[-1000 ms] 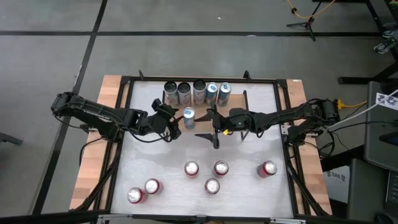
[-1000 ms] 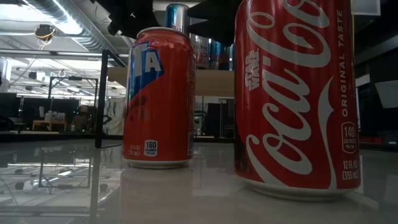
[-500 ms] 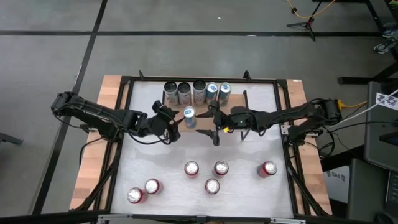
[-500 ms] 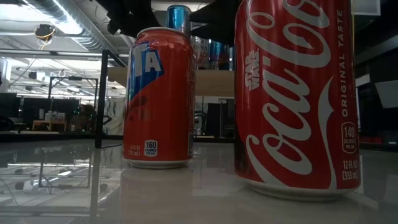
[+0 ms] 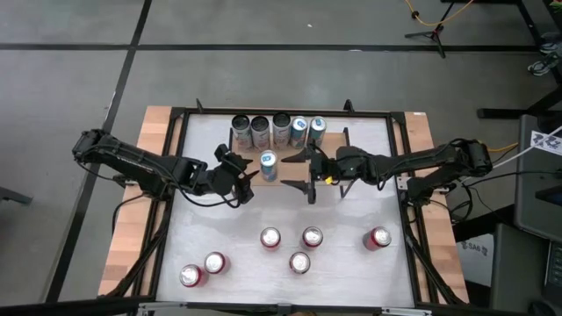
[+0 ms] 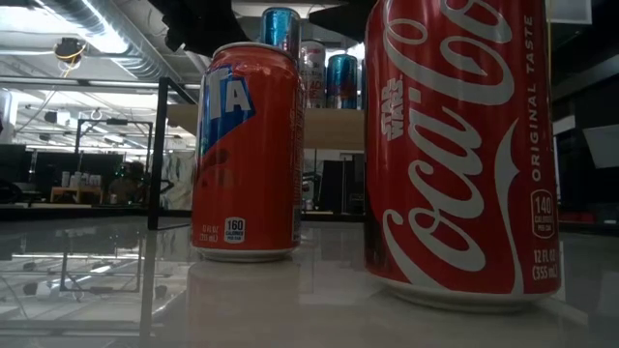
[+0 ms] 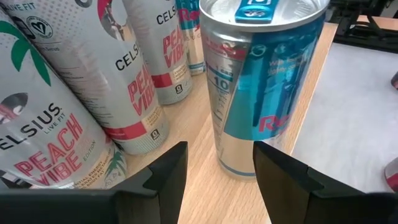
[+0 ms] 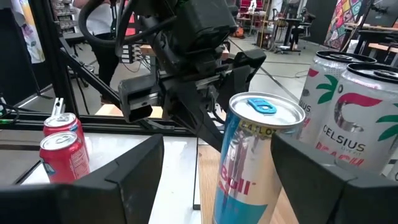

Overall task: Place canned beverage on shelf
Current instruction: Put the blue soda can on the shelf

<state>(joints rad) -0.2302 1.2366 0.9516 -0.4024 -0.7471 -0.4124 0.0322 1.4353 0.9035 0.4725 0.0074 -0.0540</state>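
A slim blue-and-silver canned beverage (image 5: 269, 164) stands upright on the light wood shelf (image 7: 186, 134), close to its near edge. In a row behind it stand several tall cans (image 5: 281, 128). My left gripper (image 5: 248, 172) is open on the can's left, its fingertips (image 7: 177, 163) right at the can's base (image 7: 239, 168). My right gripper (image 5: 295, 171) is open wide on the can's right. In the right wrist view its left finger stands clear of the can (image 8: 255, 155) and its right finger overlaps the can's right side. My left gripper comes at the can slanting down from the table's left. One fingertip (image 7: 270, 163) shows in front of the can's lower side. I cannot tell whether it touches the can. The can stands upright on the shelf plank.
Several red soda cans (image 5: 299, 262) stand on the white table's near half, one apart at the right (image 5: 378, 237). In the low view two of them, an orange-red one (image 6: 247, 150) and a cola can (image 6: 455, 145), stand close to the camera. A black frame (image 5: 176, 114) rims the table.
My right gripper has risen and drawn back a little toward the table's right edge, staying open. In the low view this has uncovered the cans on the shelf.
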